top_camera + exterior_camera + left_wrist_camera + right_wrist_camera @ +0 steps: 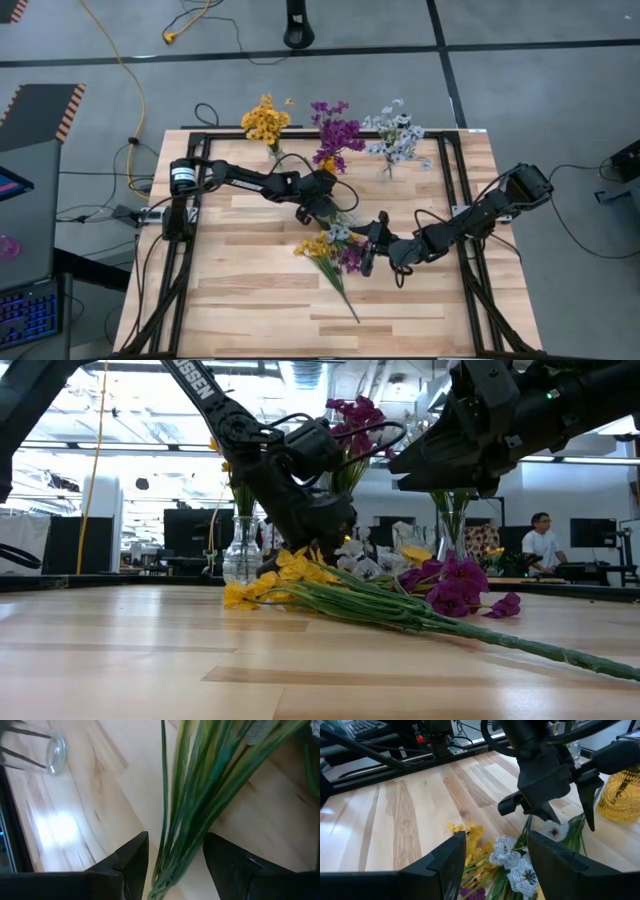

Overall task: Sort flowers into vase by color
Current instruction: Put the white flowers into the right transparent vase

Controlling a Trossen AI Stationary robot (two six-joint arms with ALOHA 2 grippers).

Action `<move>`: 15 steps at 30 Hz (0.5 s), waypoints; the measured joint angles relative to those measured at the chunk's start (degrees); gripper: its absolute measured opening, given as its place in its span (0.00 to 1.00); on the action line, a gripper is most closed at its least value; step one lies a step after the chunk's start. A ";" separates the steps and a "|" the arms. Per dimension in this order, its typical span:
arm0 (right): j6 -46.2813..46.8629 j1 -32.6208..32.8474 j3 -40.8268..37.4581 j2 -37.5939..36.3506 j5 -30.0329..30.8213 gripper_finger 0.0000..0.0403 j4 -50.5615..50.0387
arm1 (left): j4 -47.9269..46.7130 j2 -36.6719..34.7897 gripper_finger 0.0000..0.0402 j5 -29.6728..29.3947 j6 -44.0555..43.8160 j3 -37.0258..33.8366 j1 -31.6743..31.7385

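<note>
Table (250, 290): pale wood planks with light and tan stripes, framed by black rails.
Arms: dark, nearly black.
Loose flowers (335, 250): yellow, purple and white blossoms on green stems.
3 vases: two clear glass, the middle one amber, filled with yellow blooms (265, 122), purple blooms (336, 130) and bluish-white blooms (396, 135).
Cable (130, 75): yellow, laid across grey floor.

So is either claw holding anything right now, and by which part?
Nothing is held. The left claw is open astride the green stems of the flower bunch; the right claw is open above the blossoms.
</note>
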 joint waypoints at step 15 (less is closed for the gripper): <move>-0.38 0.11 0.00 -0.02 -0.01 0.60 2.57 | -0.55 -0.21 0.25 -0.97 -2.91 -0.13 -0.13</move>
